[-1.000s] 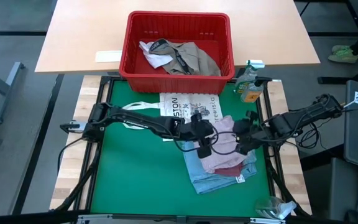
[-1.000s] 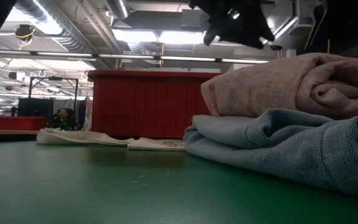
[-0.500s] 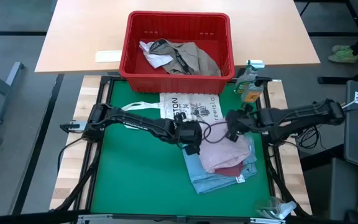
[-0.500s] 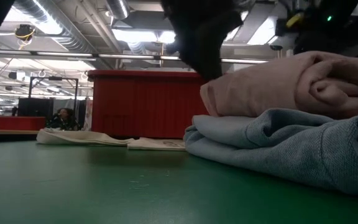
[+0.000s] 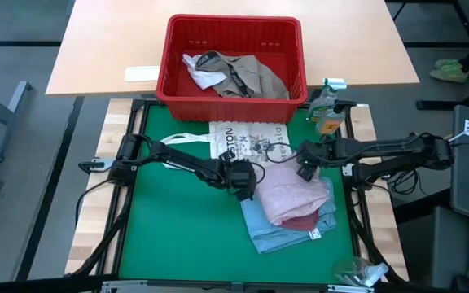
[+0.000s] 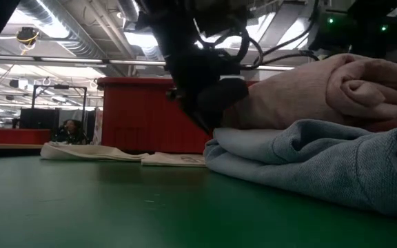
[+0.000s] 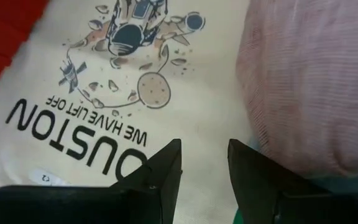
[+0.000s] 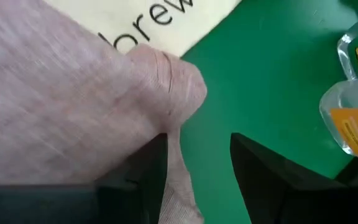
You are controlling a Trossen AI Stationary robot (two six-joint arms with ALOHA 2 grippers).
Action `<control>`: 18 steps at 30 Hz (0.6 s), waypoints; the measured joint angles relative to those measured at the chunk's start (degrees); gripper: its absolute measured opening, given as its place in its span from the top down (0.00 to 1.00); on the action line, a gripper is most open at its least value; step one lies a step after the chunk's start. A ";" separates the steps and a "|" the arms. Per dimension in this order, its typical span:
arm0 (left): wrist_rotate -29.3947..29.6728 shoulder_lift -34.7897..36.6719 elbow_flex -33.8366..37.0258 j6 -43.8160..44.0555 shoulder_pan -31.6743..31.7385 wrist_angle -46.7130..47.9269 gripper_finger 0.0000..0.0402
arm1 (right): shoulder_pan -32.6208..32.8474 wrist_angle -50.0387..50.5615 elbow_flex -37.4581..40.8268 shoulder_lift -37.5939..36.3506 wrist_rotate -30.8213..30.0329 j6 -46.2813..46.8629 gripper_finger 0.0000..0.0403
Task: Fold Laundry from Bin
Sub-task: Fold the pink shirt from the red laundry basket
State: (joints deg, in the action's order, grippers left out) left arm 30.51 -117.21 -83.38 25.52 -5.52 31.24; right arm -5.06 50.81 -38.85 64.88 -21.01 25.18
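Pink folded garment [image 5: 293, 194] tops the blue [image 5: 277, 230] and maroon [image 5: 304, 222] stack at the mat's right, likely being squared by the left gripper [image 5: 243, 181] and right gripper [image 5: 305, 163], both open and empty at its far corners, while khaki-grey laundry [image 5: 247, 75] waits in the far red bin [image 5: 173, 61].

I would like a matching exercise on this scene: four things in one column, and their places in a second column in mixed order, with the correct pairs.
Things:
1. pale pink garment
2. khaki-grey garment
3. tote bag
4. spray bottle

Places:
A. inside the red bin
B. on top of the folded stack
C. standing at the mat's far right corner
D. flat on the green mat, just in front of the bin

Pairs: 1-B, 2-A, 3-D, 4-C
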 joint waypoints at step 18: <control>-5.53 -0.02 -19.36 0.92 -6.02 20.25 0.69 | 0.91 18.05 -17.44 -6.27 6.06 -1.45 0.57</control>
State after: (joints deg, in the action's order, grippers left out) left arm 24.98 -117.23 -102.74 26.43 -11.54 51.50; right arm -4.15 68.86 -56.29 58.61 -14.94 23.73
